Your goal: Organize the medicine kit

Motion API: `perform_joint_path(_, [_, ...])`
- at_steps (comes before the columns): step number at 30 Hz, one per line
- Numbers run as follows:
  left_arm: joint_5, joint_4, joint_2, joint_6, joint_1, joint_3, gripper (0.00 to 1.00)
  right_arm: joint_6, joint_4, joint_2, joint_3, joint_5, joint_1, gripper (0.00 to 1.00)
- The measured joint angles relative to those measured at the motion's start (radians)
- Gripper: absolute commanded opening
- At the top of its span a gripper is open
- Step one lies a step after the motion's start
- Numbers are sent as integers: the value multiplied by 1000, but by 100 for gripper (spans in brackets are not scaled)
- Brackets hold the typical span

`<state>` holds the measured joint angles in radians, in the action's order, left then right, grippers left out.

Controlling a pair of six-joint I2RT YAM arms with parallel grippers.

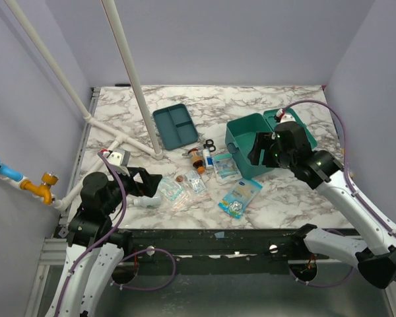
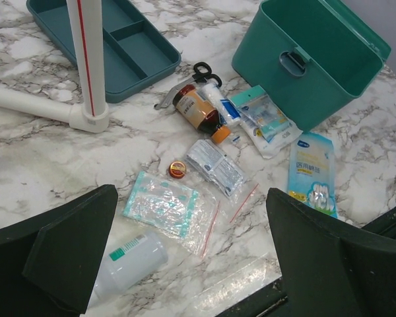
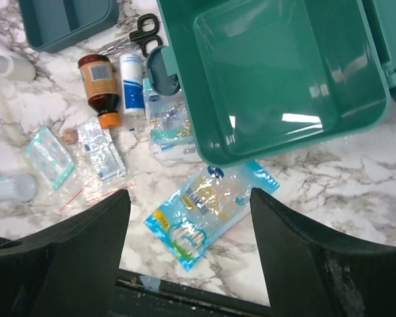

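The medicine kit (image 1: 241, 135) is a deep teal box standing at the right of the marble table with its lid (image 1: 302, 129) swung back. Its inside (image 3: 277, 72) shows nothing in it. My right gripper (image 3: 191, 254) hangs open above the kit's near wall, over a blue pouch (image 3: 204, 205), holding nothing. Loose supplies lie to the left of the kit: a brown bottle (image 2: 197, 109), scissors (image 2: 199, 71), a gauze packet (image 2: 264, 119), a foil-strip bag (image 2: 216, 166), a bubble bag (image 2: 165, 205) and a white bottle (image 2: 129, 261). My left gripper (image 2: 198, 264) is open above the white bottle.
A shallow teal divided tray (image 1: 175, 125) lies at the back centre. A white pipe frame (image 1: 138, 86) rises beside the tray, with a foot (image 2: 26, 102) lying along the table. A small red tin (image 2: 177, 169) sits among the bags. The table's front edge is nearer to me than both grippers.
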<state>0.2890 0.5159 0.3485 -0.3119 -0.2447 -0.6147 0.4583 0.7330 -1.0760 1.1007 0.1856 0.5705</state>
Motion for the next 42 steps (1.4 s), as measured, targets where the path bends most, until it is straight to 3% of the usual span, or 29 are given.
perform_joint_path(9, [-65, 3, -30, -22, -1, 0, 99, 190, 107, 103, -44, -13, 0, 77])
perform_joint_path(18, [-86, 3, -39, -30, -10, 8, 99, 356, 131, 174, -262, -70, 0, 75])
perform_joint_path(26, [-91, 2, -47, -30, -16, 17, 99, 497, 54, 226, -459, -124, 0, 71])
perform_joint_path(42, [-95, 2, -47, -30, -35, 17, 99, 697, -192, 159, -633, -129, 59, 71])
